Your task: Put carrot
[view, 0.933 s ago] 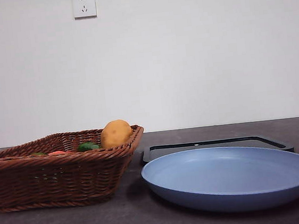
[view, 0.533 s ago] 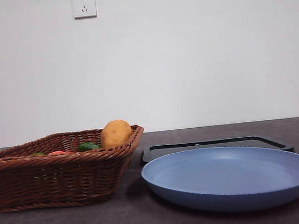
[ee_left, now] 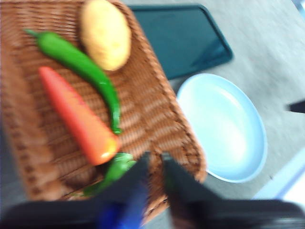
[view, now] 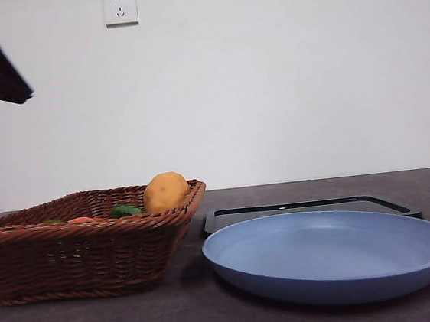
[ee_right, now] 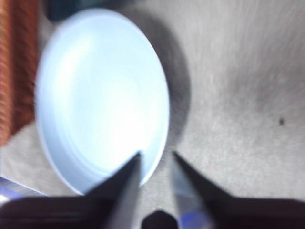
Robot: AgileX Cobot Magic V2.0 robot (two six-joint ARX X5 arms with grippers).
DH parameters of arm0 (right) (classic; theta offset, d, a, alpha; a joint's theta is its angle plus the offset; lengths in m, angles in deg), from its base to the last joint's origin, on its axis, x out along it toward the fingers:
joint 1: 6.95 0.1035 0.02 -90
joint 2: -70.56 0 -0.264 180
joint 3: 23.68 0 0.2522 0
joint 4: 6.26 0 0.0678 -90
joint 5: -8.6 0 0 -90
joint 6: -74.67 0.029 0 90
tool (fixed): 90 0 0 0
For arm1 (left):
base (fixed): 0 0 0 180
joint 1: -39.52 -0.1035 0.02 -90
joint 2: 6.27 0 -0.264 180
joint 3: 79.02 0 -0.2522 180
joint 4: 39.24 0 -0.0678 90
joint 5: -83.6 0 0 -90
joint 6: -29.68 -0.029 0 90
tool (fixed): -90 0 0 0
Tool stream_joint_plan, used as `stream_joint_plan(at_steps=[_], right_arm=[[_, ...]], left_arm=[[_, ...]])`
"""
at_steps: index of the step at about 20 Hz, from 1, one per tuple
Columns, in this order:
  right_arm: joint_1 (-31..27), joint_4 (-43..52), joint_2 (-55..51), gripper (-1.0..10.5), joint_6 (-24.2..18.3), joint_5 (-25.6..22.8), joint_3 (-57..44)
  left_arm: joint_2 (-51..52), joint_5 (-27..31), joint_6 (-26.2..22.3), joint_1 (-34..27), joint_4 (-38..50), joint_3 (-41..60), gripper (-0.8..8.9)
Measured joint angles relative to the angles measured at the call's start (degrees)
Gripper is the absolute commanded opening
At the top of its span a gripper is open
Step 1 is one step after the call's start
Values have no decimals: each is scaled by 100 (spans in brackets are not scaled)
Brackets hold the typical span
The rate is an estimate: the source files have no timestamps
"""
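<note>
Dark tabletop: my carrot (ee_left: 76, 117) lies in the basket (ee_left: 176, 138) between pepper (ee_left: 83, 67) and wall, potato (ee_left: 105, 33) beyond. Left gripper (ee_left: 153, 160), newly arrived overhead, is slightly parted; right gripper (ee_right: 156, 160) is parted above the plate (ee_right: 95, 95).

carrot (view: 81, 220): mostly hidden behind basket (view: 79, 256) rim | wrist views: blurred

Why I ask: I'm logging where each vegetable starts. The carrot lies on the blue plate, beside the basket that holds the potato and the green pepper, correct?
Not quite. The carrot lies in the wicker basket with the potato and the green pepper, as the left wrist view shows. The blue plate beside the basket holds nothing.
</note>
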Motion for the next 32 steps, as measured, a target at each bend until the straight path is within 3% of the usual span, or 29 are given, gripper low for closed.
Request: stream_joint_plan(at_steps=[5,9,12,14,16,19,23,27,32], right_arm=[[400,881,992,235,68,-17,0],[605,1532,1532,226,350,-24,0],[726,1582,1744,97,501,-369,0],[730,1589,1744,9,522,-431,0],[730,1576,1744,4,546,-431,0],[730,1318,1679,4,586,-450,0],[730,776,1119,4,581,-452,0],[730,535,444,4,581,-463,0],[730,525,111,4,579,-466,0]], left_arm=[[-7,2,-9,343,221,-4,275],[-7,9,15,442,229,-4,276],[-7,20,15,446,229,-4,276],[-7,131,59,446,229,-4,276],[-7,378,140,452,229,-4,279],[-9,756,275,479,232,-4,363],[-273,1305,319,723,286,-9,363],[-1141,1989,332,896,219,-212,362],[-2616,2109,485,896,-48,-979,362]])
